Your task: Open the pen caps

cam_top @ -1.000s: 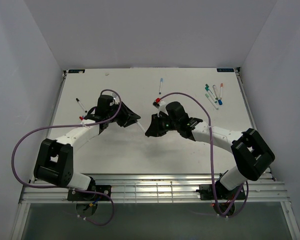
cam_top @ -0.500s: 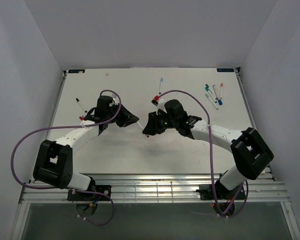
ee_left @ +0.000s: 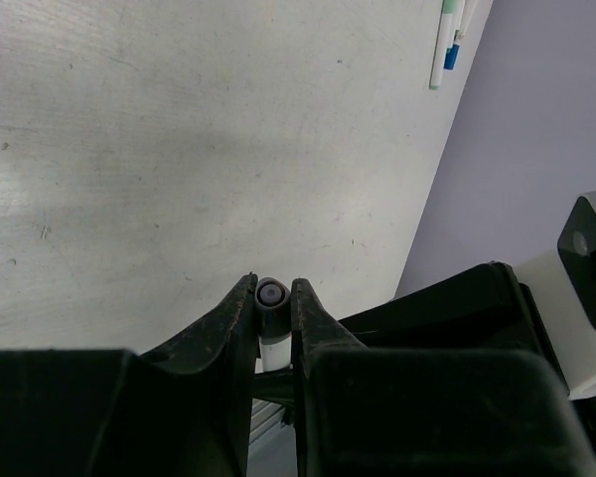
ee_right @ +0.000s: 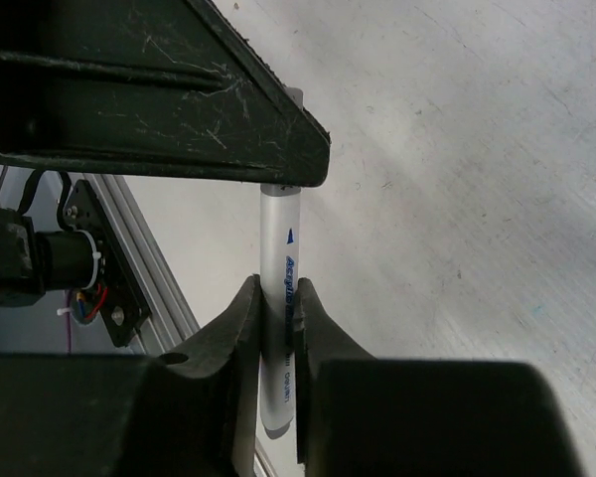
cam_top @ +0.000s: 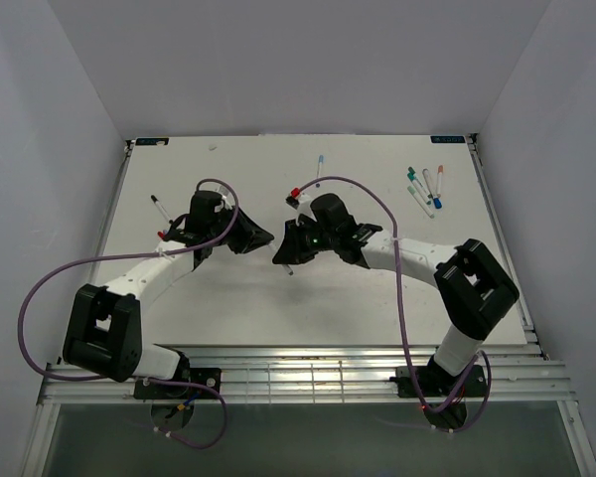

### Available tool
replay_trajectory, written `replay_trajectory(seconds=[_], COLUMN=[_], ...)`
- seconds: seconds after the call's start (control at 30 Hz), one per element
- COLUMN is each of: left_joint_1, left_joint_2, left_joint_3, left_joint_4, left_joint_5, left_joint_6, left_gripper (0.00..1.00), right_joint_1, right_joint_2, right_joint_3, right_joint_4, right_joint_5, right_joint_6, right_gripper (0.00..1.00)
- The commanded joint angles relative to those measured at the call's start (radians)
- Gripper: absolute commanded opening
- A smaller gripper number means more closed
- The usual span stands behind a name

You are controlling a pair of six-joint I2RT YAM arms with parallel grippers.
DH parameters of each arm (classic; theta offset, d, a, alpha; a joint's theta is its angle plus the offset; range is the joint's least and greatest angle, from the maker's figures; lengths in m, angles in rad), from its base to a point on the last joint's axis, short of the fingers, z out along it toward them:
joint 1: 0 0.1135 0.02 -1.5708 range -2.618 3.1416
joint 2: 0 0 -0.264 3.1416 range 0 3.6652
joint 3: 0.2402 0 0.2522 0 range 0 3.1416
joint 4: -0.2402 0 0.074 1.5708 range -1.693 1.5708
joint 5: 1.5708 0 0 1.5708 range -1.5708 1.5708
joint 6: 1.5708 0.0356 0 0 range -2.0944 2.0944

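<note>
My left gripper (cam_top: 264, 239) and right gripper (cam_top: 282, 250) meet tip to tip over the table's middle, holding one pen between them. In the left wrist view my left gripper (ee_left: 272, 294) is shut on the pen's grey cap (ee_left: 271, 291), with white barrel (ee_left: 274, 350) below it. In the right wrist view my right gripper (ee_right: 281, 301) is shut on the white barrel (ee_right: 279, 234), which runs up to the left gripper's fingers (ee_right: 179, 109). In the top view the grippers mostly hide this pen.
A black-tipped pen (cam_top: 159, 208) lies at the left. A blue-tipped pen (cam_top: 319, 167) lies at the back centre. Several pens (cam_top: 426, 187) lie grouped at the back right; two show in the left wrist view (ee_left: 445, 45). Purple cables loop from both arms.
My right arm has swung left and brought its gripper closer to the left gripper. The left gripper has barely moved. Both stay shut on the same pen.
</note>
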Motion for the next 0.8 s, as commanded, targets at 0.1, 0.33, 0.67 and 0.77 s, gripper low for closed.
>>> replay_trajectory(seconds=[0.1, 0.33, 0.67, 0.77], left_joint_1=[0.004, 0.021, 0.047, 0.054], left_joint_2=[-0.019, 0.134, 0.036, -0.060], left_joint_3=[0.065, 0.269, 0.156, 0.078], left_joint_4=[-0.114, -0.317, -0.060, -0.011], left_joint_5=[-0.059, -0.210, -0.110, -0.119], left_joint_6=[0.012, -0.013, 0.070, 0.070], left_gripper=[0.00, 0.00, 0.00, 0.00], right_joint_1=[0.034, 0.243, 0.180, 0.102], right_joint_2=[0.003, 0.025, -0.076, -0.136], right_joint_3=[0.040, 0.106, -0.042, -0.171], right_joint_4=[-0.019, -0.341, -0.107, 0.173], right_joint_5=[0.084, 0.872, 0.330, 0.017], right_joint_6=[-0.027, -0.139, -0.146, -0.016], right_gripper=[0.08, 0.08, 0.08, 0.08])
